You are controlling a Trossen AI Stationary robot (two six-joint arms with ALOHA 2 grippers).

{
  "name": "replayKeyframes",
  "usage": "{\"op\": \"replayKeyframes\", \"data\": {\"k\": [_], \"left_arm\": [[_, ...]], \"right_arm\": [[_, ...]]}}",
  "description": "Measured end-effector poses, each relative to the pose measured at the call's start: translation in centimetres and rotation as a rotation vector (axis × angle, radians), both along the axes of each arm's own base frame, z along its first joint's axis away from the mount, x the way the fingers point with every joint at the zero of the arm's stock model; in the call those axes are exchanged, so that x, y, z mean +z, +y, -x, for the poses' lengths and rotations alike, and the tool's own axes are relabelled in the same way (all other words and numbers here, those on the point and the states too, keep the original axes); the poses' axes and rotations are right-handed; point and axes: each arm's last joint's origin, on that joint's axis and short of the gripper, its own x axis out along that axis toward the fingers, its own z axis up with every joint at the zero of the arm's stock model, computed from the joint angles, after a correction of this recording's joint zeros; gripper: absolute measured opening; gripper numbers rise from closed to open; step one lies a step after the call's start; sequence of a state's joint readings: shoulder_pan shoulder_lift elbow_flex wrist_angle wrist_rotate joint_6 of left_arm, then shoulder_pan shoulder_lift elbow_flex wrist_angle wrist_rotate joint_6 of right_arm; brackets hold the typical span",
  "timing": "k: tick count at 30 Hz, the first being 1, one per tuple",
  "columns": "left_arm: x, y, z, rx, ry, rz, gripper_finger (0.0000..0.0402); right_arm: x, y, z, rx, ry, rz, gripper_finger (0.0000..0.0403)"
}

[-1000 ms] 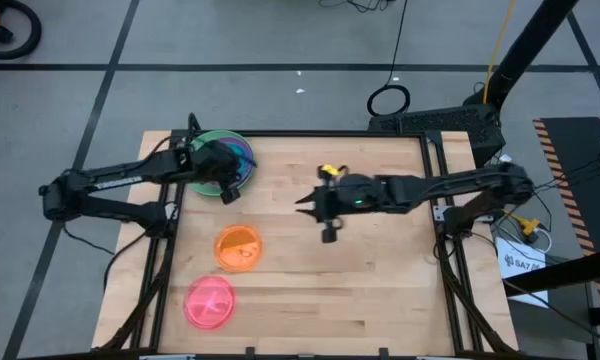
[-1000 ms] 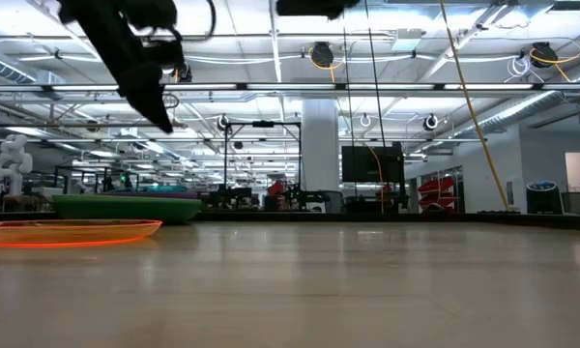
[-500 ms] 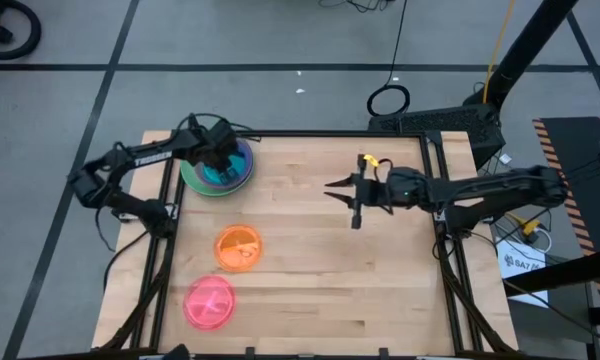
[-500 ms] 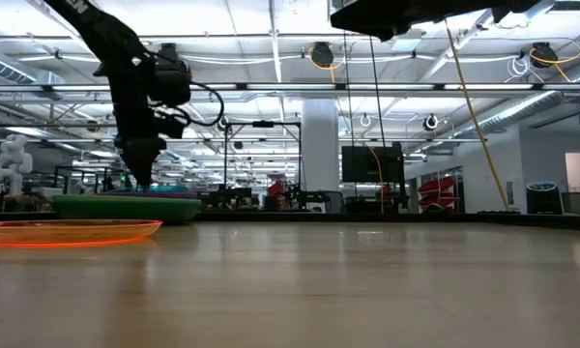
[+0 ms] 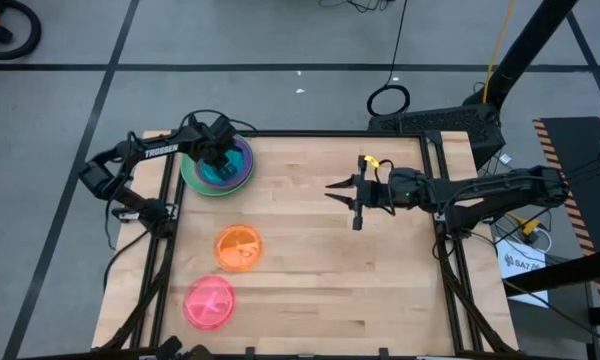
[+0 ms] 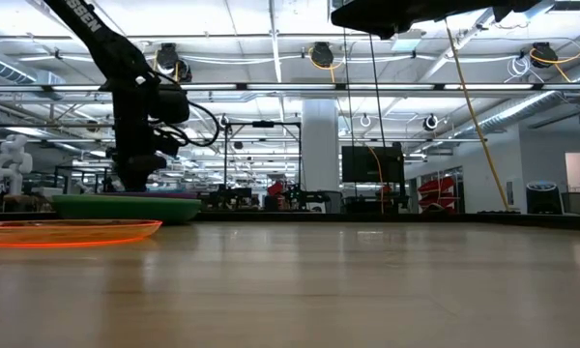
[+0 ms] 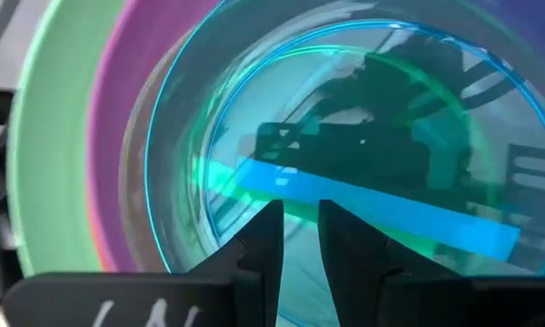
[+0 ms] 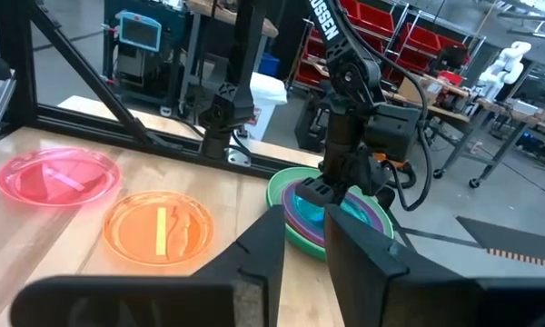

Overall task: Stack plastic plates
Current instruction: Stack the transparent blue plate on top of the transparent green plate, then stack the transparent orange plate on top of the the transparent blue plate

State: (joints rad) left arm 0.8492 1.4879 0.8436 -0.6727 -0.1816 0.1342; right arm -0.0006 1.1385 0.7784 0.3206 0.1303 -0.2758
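While the left tool [image 5: 218, 160] is hanging low over the stack of plates [image 5: 218, 166] near the tabletop's [image 5: 310, 260] far left corner, its fingers [image 7: 263, 238] are standing close together with only a narrow gap, gripping nothing. That stack is showing a light green plate [image 7: 50, 145] at the bottom, a purple plate [image 7: 118, 136] above it, and a translucent teal plate [image 7: 363, 127] on top, with a lime tint showing through the teal. Two more translucent plates are lying apart along the left side: an orange plate [image 5: 238, 246] around the middle, and a pink plate [image 5: 210, 301] nearer the front edge. Above the tabletop's centre-right, the right tool [image 5: 332, 187] is hovering well clear of the stack, its fingers [image 8: 265, 243] also nearly together and holding nothing.
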Motion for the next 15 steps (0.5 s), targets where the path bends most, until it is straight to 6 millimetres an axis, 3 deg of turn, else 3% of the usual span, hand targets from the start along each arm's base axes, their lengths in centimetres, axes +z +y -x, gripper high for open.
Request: {"op": "replayKeyframes", "data": {"k": [9, 15], "left_arm": [[0.1, 0.0, 0.3, 0.1, 0.053, -0.049, 0.0081], [1.3, -2.8, -1.4, 0.023, -0.124, 0.088, 0.0081]], "right_arm": [[0.0, 0.0, 0.0, 0.001, 0.001, 0.005, 0.0073], [0.0, 0.0, 0.0, 0.0, 0.001, 0.001, 0.0073]]}}
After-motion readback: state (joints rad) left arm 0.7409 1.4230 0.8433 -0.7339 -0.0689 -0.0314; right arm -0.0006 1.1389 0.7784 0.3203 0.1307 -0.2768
